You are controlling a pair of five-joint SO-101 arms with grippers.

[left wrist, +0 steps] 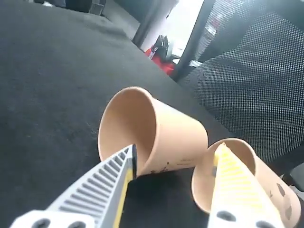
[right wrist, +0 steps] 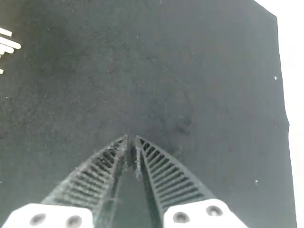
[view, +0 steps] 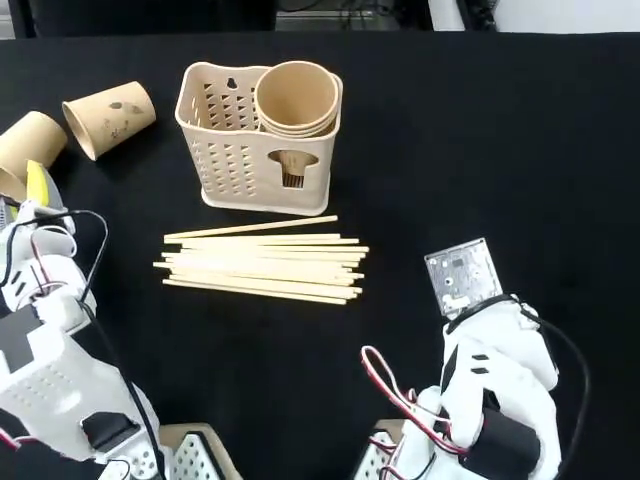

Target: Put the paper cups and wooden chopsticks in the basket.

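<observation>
We found nested cups [view: 297, 97] already in the basket [view: 240, 160], while two cups [view: 110, 118] lay far left at our open left tool [left wrist: 175, 154], the chopsticks [view: 262, 262] lay piled just near of the basket, and our right tool [right wrist: 132, 148] sat closed, empty.

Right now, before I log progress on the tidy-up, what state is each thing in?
Basket: upright, cup stack in one compartment.
Stacked cups: nested, upright in the basket.
Loose cup nearer the basket: on its side on the table.
Loose cup at the table's edge: on its side.
Chopsticks: loose pile, flat, outside the basket.
Left gripper: open, empty.
Right gripper: shut, empty.
</observation>
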